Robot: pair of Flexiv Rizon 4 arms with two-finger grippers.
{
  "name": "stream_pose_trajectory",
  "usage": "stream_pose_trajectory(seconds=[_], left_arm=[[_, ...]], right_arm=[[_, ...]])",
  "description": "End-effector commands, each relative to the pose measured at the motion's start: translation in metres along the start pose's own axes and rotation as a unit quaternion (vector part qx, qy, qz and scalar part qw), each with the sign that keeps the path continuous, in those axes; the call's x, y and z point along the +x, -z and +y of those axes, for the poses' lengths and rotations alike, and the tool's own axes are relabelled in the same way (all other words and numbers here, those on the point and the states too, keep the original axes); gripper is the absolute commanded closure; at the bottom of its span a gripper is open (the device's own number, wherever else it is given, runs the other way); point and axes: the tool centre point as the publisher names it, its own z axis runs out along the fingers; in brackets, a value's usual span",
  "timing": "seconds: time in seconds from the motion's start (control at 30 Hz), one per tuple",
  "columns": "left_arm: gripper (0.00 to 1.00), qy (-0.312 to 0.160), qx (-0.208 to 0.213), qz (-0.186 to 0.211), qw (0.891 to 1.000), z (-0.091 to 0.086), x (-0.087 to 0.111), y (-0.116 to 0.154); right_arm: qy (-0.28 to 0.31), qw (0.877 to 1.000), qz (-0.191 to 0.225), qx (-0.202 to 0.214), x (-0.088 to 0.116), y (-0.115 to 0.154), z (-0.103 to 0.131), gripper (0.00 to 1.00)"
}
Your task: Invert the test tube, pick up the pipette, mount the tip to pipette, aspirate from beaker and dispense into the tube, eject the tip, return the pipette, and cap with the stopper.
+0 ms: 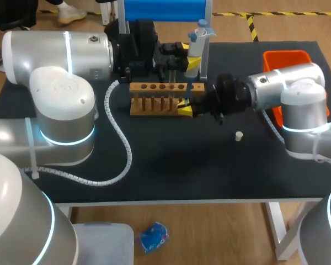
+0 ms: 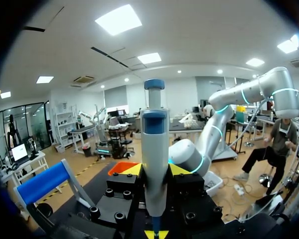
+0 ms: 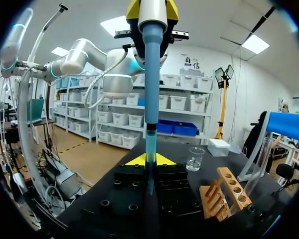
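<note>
Left gripper (image 1: 192, 65) gripped the pipette (image 1: 199, 34) tight and held it straight up, thin blue end pointing down. Right gripper (image 3: 149, 160), pinched narrow, seemed to hold the tip (image 3: 150, 142) right at that end, likely to mount it on the pipette. Rack (image 1: 166, 96) stood just beside them and could get bumped. Beaker (image 3: 195, 159) waited near the rack. Stopper (image 1: 239, 136) lay alone on the table (image 1: 171, 171), well apart
</note>
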Motion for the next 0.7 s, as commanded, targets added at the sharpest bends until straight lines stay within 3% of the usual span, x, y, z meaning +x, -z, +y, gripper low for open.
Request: stream_pose_trajectory(seconds=[0.03, 0.7], left_arm=[[1.00, -0.001, 0.003, -0.001, 1.000, 0.0017, -0.0001, -0.0002], [1.00, -0.001, 0.003, -0.001, 1.000, 0.0017, -0.0001, -0.0002]], right_arm=[[0.001, 1.000, -0.002, -0.004, 0.0002, -0.0007, 0.0006, 1.00], [0.005, 1.000, -0.009, -0.022, -0.0024, -0.0002, 0.0075, 1.00]])
